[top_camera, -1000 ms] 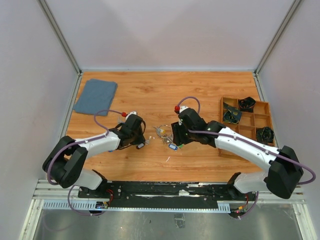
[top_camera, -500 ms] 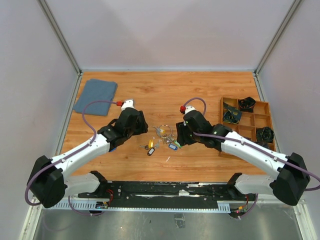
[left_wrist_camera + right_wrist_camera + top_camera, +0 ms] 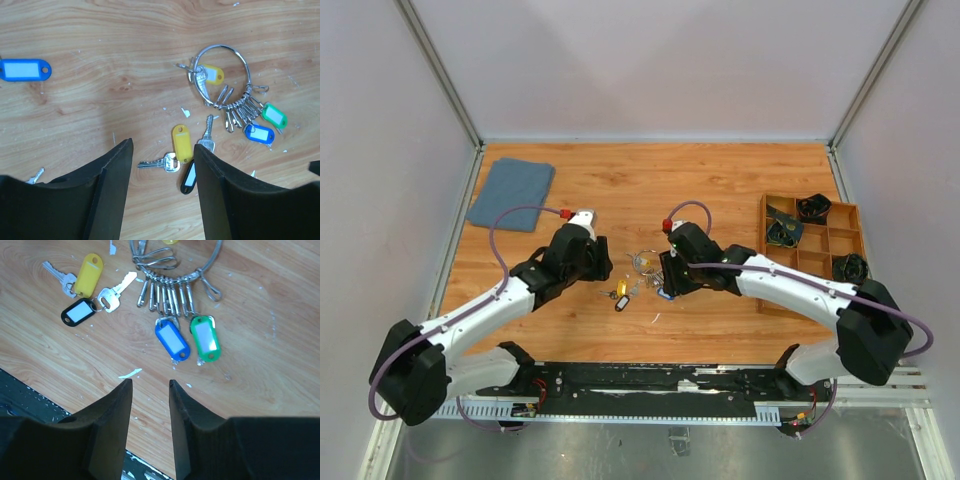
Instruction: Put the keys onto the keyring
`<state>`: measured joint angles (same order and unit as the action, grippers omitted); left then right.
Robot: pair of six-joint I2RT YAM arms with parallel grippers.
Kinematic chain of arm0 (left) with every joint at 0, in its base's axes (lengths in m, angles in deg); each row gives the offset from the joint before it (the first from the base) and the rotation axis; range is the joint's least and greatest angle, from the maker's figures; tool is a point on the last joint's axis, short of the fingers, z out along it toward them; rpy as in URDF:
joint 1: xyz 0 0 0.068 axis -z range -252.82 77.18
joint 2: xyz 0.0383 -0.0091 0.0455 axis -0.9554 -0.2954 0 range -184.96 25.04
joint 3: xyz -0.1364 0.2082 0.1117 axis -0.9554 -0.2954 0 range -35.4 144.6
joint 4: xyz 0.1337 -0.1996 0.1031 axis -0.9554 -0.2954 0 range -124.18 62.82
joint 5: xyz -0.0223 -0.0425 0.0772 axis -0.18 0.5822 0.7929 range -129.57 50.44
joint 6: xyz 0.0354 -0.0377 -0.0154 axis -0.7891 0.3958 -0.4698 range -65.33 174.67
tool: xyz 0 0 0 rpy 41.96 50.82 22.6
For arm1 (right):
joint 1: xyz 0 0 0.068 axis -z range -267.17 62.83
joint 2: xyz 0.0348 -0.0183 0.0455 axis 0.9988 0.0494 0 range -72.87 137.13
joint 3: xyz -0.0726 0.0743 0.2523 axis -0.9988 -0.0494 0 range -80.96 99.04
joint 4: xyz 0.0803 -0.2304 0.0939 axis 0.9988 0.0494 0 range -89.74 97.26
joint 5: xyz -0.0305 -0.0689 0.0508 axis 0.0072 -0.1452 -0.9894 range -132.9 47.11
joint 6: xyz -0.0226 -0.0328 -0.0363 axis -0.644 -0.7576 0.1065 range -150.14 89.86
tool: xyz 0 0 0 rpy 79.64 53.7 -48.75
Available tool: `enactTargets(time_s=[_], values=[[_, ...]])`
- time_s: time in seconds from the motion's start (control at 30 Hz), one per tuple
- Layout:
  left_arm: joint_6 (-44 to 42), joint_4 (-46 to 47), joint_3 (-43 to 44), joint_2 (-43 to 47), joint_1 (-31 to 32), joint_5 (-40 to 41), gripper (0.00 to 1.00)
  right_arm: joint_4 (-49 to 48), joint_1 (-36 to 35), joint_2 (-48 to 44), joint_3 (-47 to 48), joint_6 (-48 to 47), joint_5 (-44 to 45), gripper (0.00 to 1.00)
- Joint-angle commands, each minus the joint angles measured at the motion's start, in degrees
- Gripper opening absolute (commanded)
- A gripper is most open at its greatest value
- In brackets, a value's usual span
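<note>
The keyring [image 3: 220, 46] lies flat on the wood, threaded with several silver keys [image 3: 240, 107] and blue [image 3: 259, 134], green [image 3: 274, 115] and yellow [image 3: 212, 75] tags. Two loose keys lie beside it, one on a yellow tag [image 3: 182, 144] and one on a black tag [image 3: 188, 177]. My left gripper [image 3: 162, 145] hangs open well above the table, back from the yellow-tagged key, holding nothing. My right gripper [image 3: 150, 382] is open with a narrower gap, empty, just short of the blue tag [image 3: 172, 340] and the green tag [image 3: 205, 338]. In the top view the keyring [image 3: 647, 263] sits between both grippers.
A lone blue tag [image 3: 25, 70] and a small silver key [image 3: 35, 175] lie left of the loose keys. A grey-blue cloth [image 3: 511, 193] is at the back left. A wooden compartment tray [image 3: 761, 255] with dark items stands on the right. A white scrap [image 3: 130, 373] lies near the table's front edge.
My left gripper has opened and pulled back from the loose keys, which now lie on the wood. My right gripper has shifted left toward the ring's tags and its jaws have narrowed.
</note>
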<state>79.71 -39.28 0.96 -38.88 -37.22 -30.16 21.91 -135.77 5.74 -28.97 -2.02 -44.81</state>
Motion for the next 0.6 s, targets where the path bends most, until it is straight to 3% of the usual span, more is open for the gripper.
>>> enactTargets(time_s=[0.0,0.2,0.57], values=[[-2.7,1.18,0.34,3.12,-0.09,0.76,0.57,-3.92,-2.77,3.44,2.77,4.14,1.53,0.35],[-2.57,-3.23,3.7,6.61,-0.09,2.94,0.57,-8.07,-5.39,8.93,4.12,9.74,5.27,0.29],[-6.95,-9.47,5.76,12.29,-0.09,9.35,0.59,-9.14,-5.81,18.31,9.14,12.34,5.89,0.28]])
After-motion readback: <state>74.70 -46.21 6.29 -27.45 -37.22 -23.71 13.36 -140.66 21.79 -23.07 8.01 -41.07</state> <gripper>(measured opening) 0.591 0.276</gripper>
